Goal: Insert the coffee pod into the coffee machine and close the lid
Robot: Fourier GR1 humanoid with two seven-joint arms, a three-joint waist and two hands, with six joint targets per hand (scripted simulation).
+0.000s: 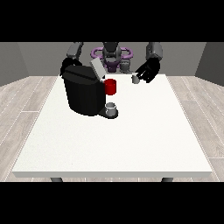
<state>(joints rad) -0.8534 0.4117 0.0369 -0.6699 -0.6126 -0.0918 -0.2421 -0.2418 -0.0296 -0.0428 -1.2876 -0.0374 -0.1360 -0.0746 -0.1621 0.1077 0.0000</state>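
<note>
Gripping, seemingly, coffee pod (135,79): robot hand (148,70)

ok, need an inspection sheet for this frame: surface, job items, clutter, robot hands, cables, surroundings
Surface: white table, mostly bare toward the camera.
Job's things: black coffee machine at the view's left, lid raised above its red pod holder; small grey coffee pod at the fingers of the robot hand at the view's right.
Clutter: grey cup on the machine's tray.
Robot hands: one at the view's right curled on the pod, above the table; one at the view's left behind the machine, fingers not readable.
Cables: nothing seen.
Surroundings: wood-plank floor, grey walls.
</note>
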